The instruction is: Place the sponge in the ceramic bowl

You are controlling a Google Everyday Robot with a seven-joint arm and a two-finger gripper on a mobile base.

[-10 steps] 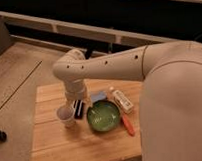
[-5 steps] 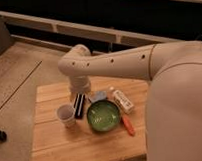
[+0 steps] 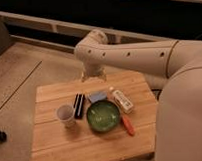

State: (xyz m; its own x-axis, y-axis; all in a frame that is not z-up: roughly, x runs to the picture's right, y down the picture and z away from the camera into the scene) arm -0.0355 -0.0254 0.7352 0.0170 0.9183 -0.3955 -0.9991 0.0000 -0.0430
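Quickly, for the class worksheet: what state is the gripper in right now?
Gripper: over the far edge of the table, beyond the sponge, which lies unheld; partly open.

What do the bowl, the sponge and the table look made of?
The ceramic bowl: glossy green sheen, likely glazed ceramic. The sponge: matte light-blue, probably foam. The table: wooden planks, seams visible. The gripper hangs over the table's far edge.

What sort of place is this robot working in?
Probably a lab or office test area: a wooden table holding a ceramic bowl, sponge and paper cup. The gripper hangs over the table's far edge.
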